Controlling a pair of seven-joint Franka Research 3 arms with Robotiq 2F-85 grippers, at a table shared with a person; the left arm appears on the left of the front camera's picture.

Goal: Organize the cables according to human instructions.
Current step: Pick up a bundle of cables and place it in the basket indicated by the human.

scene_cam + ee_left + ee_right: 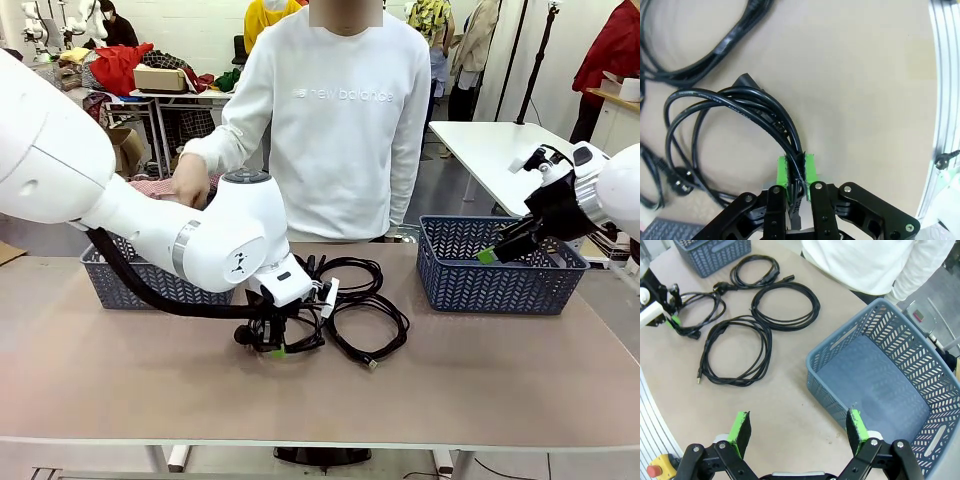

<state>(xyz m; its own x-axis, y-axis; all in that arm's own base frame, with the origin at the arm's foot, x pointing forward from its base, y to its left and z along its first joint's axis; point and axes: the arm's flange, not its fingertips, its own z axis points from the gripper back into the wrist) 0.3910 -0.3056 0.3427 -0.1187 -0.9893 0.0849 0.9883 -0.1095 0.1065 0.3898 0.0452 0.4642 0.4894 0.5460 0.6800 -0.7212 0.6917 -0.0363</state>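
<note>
Cables (740,97): thin black coiled loops

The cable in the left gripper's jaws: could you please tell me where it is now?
Front view: the cable lies on the table left of centre, pinched by the left gripper, leftmost of the coils.

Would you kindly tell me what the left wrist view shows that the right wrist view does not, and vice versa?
Left wrist view: the left fingers shut on a cable, its strands pinched, up close. Right wrist view: the right fingers open beside a blue basket. Both: that held cable, other cables, the brown table.
</note>
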